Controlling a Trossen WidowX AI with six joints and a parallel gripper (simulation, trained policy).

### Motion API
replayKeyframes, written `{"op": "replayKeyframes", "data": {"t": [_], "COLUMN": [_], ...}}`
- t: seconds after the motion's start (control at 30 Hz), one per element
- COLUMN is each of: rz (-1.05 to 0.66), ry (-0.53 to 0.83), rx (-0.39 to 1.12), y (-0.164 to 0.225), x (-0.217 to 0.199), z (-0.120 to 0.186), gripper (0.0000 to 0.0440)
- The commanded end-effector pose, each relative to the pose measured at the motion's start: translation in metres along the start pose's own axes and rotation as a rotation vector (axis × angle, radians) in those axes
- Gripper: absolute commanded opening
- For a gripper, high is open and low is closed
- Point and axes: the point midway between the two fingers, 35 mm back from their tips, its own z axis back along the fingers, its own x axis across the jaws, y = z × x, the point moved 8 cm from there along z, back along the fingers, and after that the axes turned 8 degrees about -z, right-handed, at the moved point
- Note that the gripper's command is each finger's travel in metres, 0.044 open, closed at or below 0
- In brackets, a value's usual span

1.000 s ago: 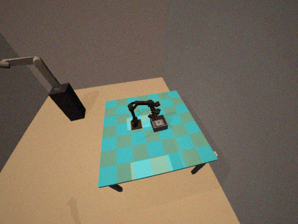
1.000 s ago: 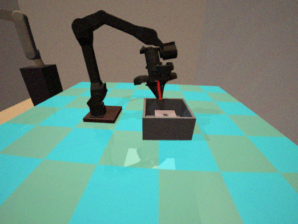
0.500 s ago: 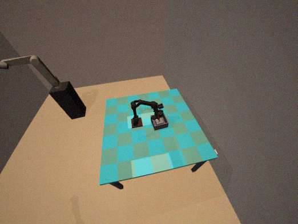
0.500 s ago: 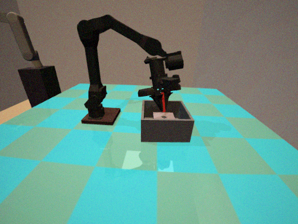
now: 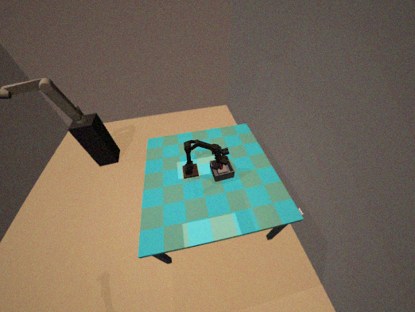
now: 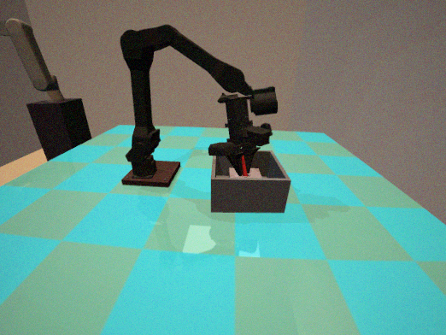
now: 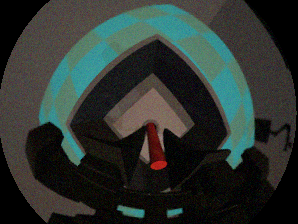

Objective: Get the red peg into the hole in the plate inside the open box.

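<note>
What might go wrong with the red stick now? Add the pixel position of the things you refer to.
The red peg [image 5: 221,167] [image 6: 244,165] [image 7: 156,145] leans a little, its lower end at the plate's hole [image 7: 147,123], so it might jam partway. The gripper [image 5: 220,166] [image 6: 244,173] [image 7: 154,129] is open around it, so the peg could tip over. The fingers are down inside the box [image 5: 225,177] [image 6: 249,195] [image 7: 102,86], and might bump a wall.

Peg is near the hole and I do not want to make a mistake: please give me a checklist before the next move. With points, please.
1. Peg [image 5: 221,167] [image 6: 244,166] [image 7: 156,146] inside box [image 5: 225,177] [image 6: 249,196] [image 7: 197,90]: ok
2. Peg's lower end at the hole in the plate [image 6: 255,173] [image 7: 137,114]: ok
3. Peg fully in hole: cannot tell
4. Pincer [image 5: 221,165] [image 6: 243,173] [image 7: 154,129] open: ok
5. Both fingers free of peg: cannot tell
6. Pincer out of box: not ok
</note>
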Motion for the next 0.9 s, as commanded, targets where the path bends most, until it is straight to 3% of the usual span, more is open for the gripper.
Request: {"op": "replayKeyframes", "data": {"t": [0.0, 0.2, 0.5, 0.87], "rz": [0.029, 0.054, 0.059, 0.087], "ry": [-0.011, -0.039, -0.073, -0.154], "rx": [0.031, 0.022, 0.056, 0.105], "y": [-0.003, -0.019, -0.037, -0.055], "x": [0.003, 0.013, 0.031, 0.06], "z": [-0.007, 0.002, 0.013, 0.037], "gripper": [0.0175, 0.0201, 0.0434, 0.044]}}
